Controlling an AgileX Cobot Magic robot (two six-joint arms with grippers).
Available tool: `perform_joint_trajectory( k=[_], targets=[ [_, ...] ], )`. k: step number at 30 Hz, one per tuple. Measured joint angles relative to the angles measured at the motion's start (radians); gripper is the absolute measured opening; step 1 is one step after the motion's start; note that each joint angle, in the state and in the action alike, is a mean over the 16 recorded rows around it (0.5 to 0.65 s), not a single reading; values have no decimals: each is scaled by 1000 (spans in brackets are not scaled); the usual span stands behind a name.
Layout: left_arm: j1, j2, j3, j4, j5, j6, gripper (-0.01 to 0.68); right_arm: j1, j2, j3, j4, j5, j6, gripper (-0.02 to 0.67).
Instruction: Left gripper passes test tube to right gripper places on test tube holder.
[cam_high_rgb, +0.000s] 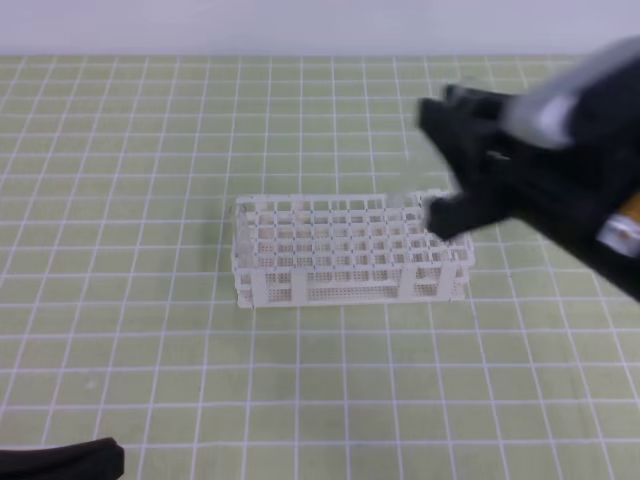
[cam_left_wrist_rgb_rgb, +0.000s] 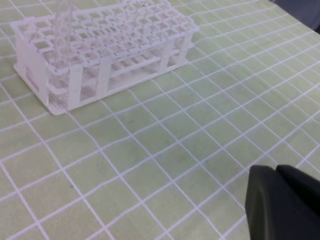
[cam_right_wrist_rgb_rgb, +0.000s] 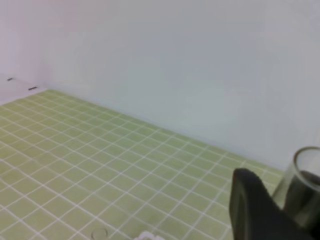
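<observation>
Test tube (cam_right_wrist_rgb_rgb: 300, 187): thin clear glass, light, slippery, fragile. Not yet in the test tube holder (cam_high_rgb: 350, 250), upper end between the right tool (cam_high_rgb: 455, 160) fingers, apparently clamped; grip just below rim.

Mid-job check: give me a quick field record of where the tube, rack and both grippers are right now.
surface: green gridded mat
test tube holder: white lattice rack, mid-mat, upright
test tube: clear tube beside the right gripper's finger in the right wrist view, rimmed mouth up; its lower end hangs free against the rack in the left wrist view
right gripper: above the rack's right end; holding the tube
left gripper: low, away from the rack, nothing seen in it; open or shut unclear
</observation>
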Motion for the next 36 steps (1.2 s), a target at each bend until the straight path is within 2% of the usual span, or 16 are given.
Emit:
perform_joint_trajectory(
  k=[6, 11, 14, 19, 27, 31, 36],
  targets=[
    [35, 0, 0, 0, 0, 0, -2, 52, 205, -78, -25, -129, 4, 101],
    [135, 0, 0, 2, -4, 0, -2, 86, 323, -119, -50, -210, 5, 101],
    [231, -5, 0, 2, -7, 0, -2, 104, 372, -128, -67, -250, 6, 101],
    [435, -31, 0, -23, -25, 4, -2, 131, 429, -137, -81, -285, 8, 101],
    [745, -122, 31, -148, -132, 109, -2, 157, 488, -169, -103, -279, 10, 101],
    [855, -196, 93, -263, -216, 213, -2, 166, 514, -197, -112, -247, 10, 101],
    [933, -281, 200, -387, -318, 354, -2, 173, 543, -232, -123, -192, 5, 101]
  ],
)
